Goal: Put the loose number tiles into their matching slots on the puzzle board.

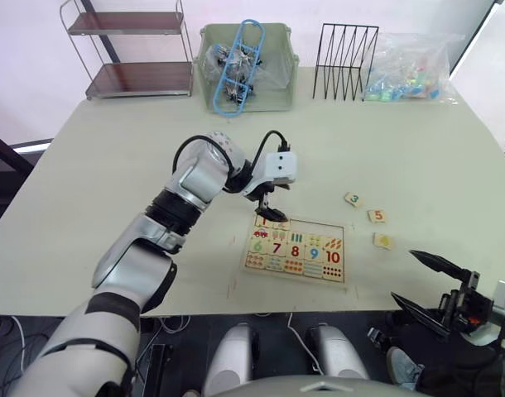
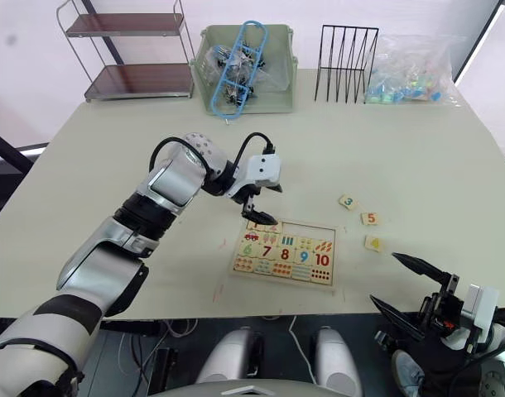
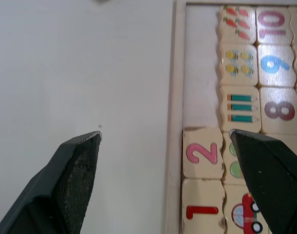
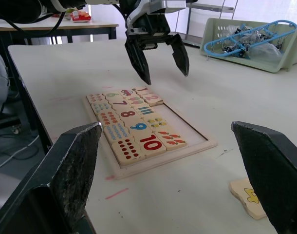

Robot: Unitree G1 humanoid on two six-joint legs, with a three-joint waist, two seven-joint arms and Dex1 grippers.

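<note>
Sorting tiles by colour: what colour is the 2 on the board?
Pink, clearest in the left wrist view: the 2 tile.

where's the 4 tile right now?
The small pale-wood tile with a yellow 4 lies loose on the table, on the robot's right of the wooden puzzle board, just nearer the robot than the 5 tile.
</note>
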